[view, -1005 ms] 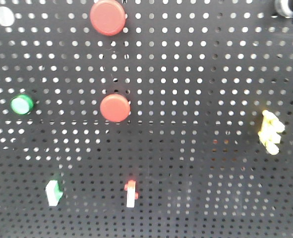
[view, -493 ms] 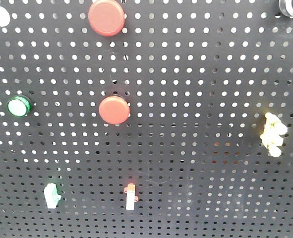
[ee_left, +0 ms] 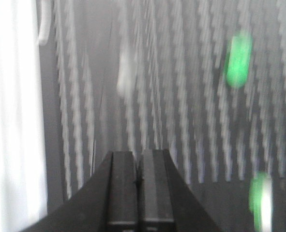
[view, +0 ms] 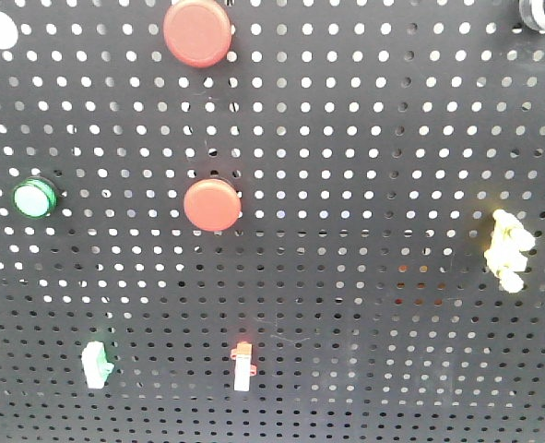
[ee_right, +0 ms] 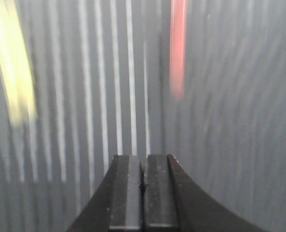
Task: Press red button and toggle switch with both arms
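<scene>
Board: a black perforated board (view: 392,138) stands upright and fills the front view, so every control faces the robot and has to be pushed head-on.
Red buttons: 2 are mounted, an upper red button (view: 198,32) at the top edge and a lower red button (view: 212,205) near the middle, one above the other. Which of them the task means cannot be told.
Switches: a red-tipped switch (view: 243,365) sits below the lower red button, and a green-tipped switch (view: 96,364) sits well to its left.
Other fittings: a green button (view: 34,198) is at the left and a yellow part (view: 508,249) at the right. Neither belongs to the task.
Left end effector: the left end effector (ee_left: 138,162) has its fingers pressed together and grips nothing. Green smears lie ahead in its streaked view.
Right end effector: the right end effector (ee_right: 143,164) is likewise fully closed and empty. A red streak lies ahead, a yellow one to the side.
Reason for posture: closed fingers probably form 1 stiff tip for poking.
Contact: none is visible, and neither arm appears in the front view.
Progress: judged to be the approach, with both controls unpressed.
</scene>
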